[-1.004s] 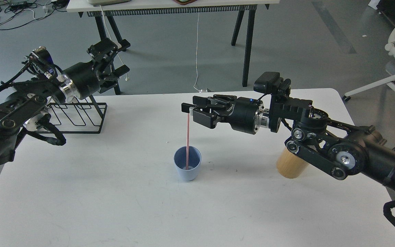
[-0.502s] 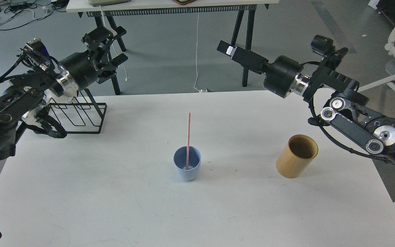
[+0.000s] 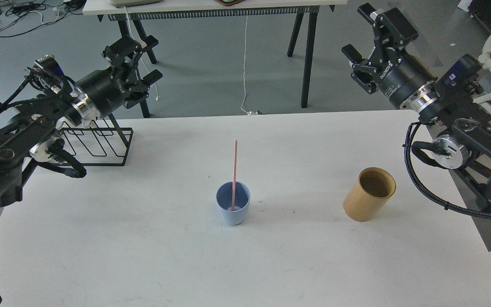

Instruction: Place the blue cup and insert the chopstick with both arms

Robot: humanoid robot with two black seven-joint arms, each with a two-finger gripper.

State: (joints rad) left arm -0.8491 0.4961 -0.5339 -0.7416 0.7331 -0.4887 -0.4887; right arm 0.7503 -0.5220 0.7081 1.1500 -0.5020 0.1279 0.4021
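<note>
The blue cup [image 3: 232, 209] stands upright near the middle of the white tabletop [image 3: 143, 238], mouth open toward my head camera. The pink chopstick [image 3: 234, 175] stands inside it, its lower end on the cup's floor and its upper end rising almost vertically well above the rim, touching neither end effector. My right end effector [image 3: 367, 36] is raised beyond the far right corner of the tabletop, well apart from the cup, which lies below it and to its left; its fingers are spread wide and hold nothing. Nearer to this end effector, below it, a tan cylindrical holder [image 3: 369, 200] stands on the tabletop to the right of the cup, apart from it. My left end effector [image 3: 137, 59] hangs beyond the far left edge, also with fingers apart and empty; the cup lies well below it and to its right. A black wire rack [image 3: 96, 147] stands on the tabletop directly beneath this end effector.
</note>
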